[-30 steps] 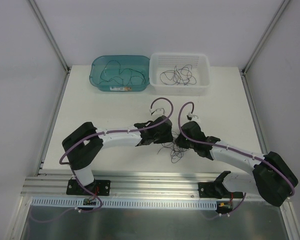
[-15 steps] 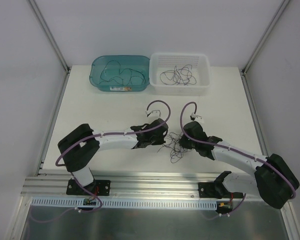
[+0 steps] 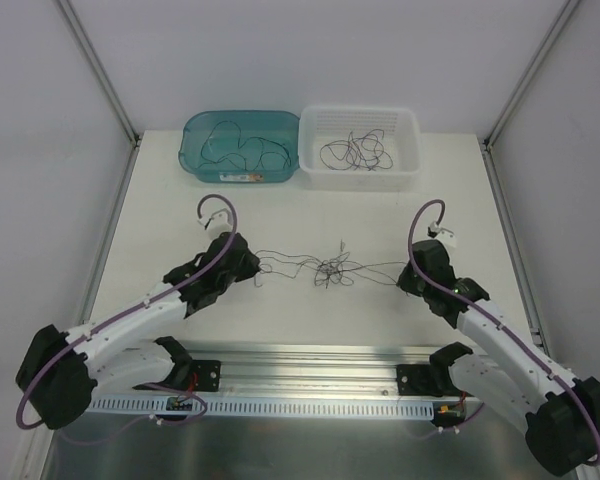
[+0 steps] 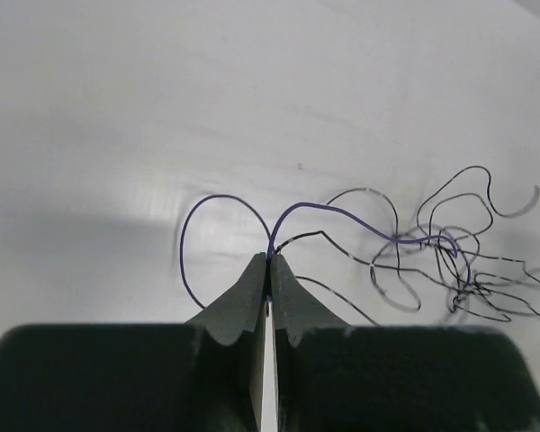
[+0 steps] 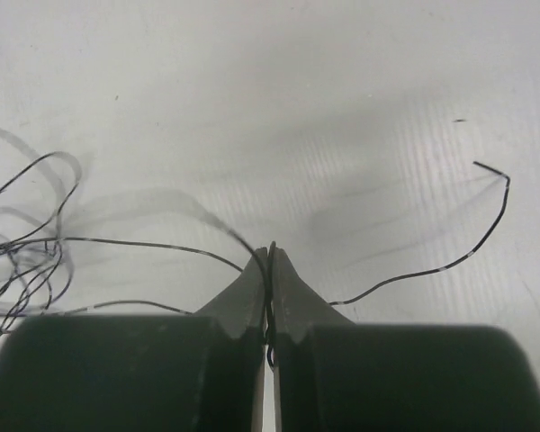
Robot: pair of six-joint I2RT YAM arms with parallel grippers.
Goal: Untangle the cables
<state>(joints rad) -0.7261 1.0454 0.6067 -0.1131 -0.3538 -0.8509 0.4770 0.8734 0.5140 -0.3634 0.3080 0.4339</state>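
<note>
A knot of thin dark cables (image 3: 330,272) lies mid-table, stretched between both grippers. My left gripper (image 3: 252,268) is shut on a purple cable (image 4: 342,213) that loops out from the fingertips and runs right into the tangle (image 4: 468,270). My right gripper (image 3: 404,278) is shut on a black cable (image 5: 144,243) that leads left to the tangle (image 5: 18,261); a loose black end (image 5: 468,243) trails to the right. Both grippers sit well above the table, the left one left of the knot, the right one right of it.
A teal bin (image 3: 241,147) with a few cables stands at the back left. A white basket (image 3: 360,148) with several cables stands beside it at the back. Metal frame posts rise at the table's back corners. A rail runs along the near edge.
Both grippers have pulled apart, the left one to the left and the right one to the right. The cable bundle is now stretched out between them, still knotted in the middle.
</note>
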